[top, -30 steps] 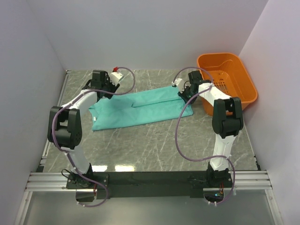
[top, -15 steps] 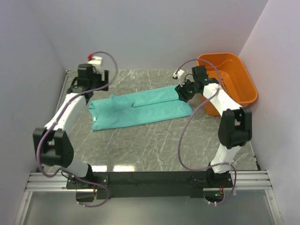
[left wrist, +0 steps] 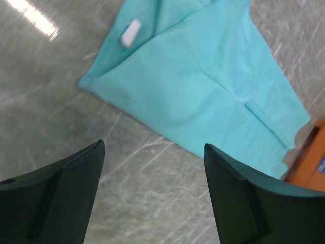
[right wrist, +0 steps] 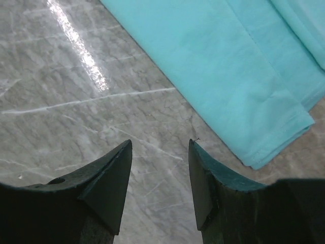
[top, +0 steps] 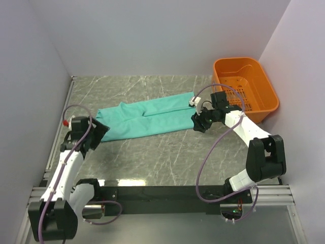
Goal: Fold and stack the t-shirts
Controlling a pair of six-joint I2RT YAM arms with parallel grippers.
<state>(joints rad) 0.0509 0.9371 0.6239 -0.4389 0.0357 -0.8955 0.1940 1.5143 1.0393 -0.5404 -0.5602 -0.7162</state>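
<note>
On the plain teal soft-cloth short-sleeved t-shirt (left wrist: 203, 91), near its left corner, a small white label (left wrist: 131, 32), too blurred to read; on the orange slotted plastic basket (top: 246, 89), a blue patch (left wrist: 321, 165) at the very edge of the left wrist view, perhaps a sticker, not legible. Shirt folded lengthwise into a long band, flat on the grey marbled tabletop (top: 162, 157), left end by the left arm, right end just short of the basket at the far right corner. Left gripper (left wrist: 152, 147) low over bare marble just beside the shirt's left corner; dark fingers spread wide, grasping nothing; arm bent along the table's left side. Right gripper (right wrist: 160, 145) near the shirt's near right corner, tilted down at the marble; fingers parted, empty; forearm reaching in from the basket side.
</note>
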